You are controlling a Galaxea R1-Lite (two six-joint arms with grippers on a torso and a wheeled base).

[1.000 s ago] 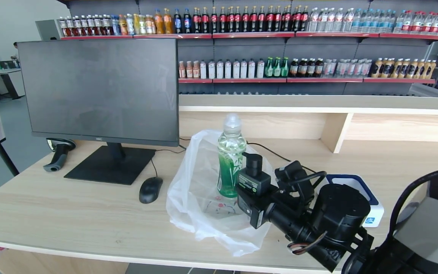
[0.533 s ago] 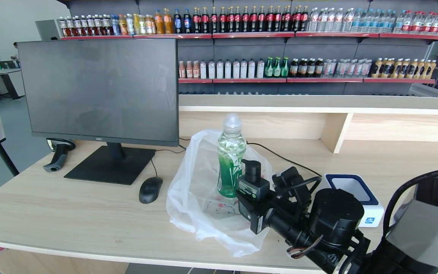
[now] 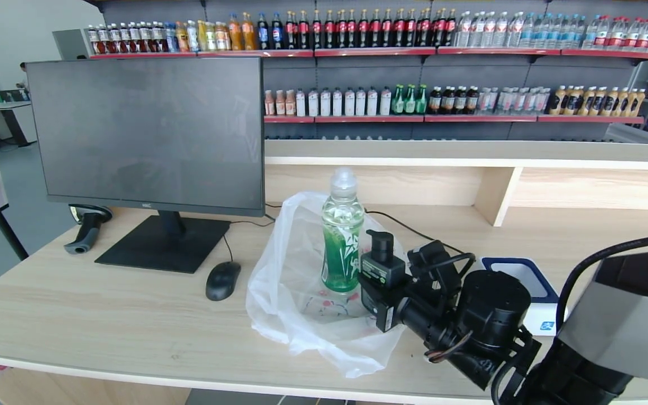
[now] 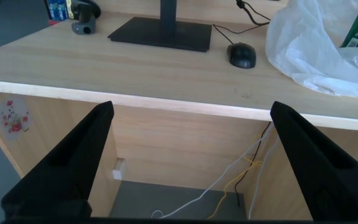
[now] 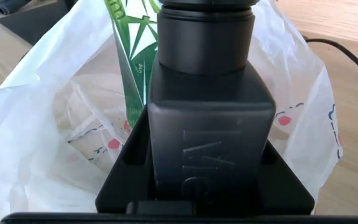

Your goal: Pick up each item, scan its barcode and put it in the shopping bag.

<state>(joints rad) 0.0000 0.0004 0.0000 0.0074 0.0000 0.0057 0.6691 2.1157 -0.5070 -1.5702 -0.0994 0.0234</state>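
**Left claw**: the fingers are spread wide with nothing between them. It sits in front of the front edge of the bench, left of the shopping bag.

**Right claw**: it is clamped on one dark bottle, which has a square body and a round pump top. The bottle is held upright at the right side of the shopping bag. It has raised lettering on its face and a small printed label on its side; the print is too small to read.

**Shopping bag**: there is one, of thin clear plastic with a red flower print. It rests on the bench with its mouth open. It contains one green bottle, upright, with a clear cap and a green leaf-pattern label. This bottle is just left of the dark bottle; whether the two touch cannot be determined.

**Right of the bag**: one white box with a blue rim lies flat on the bench, partly hidden by the right arm.

**Left of the bag**:
- One black mouse is near the bag.
- One monitor with a dark screen is farther left.
- One handheld scanner is beyond the monitor's base.

**Behind the bag**: well apart from it, shelves carry two full rows of drink bottles.
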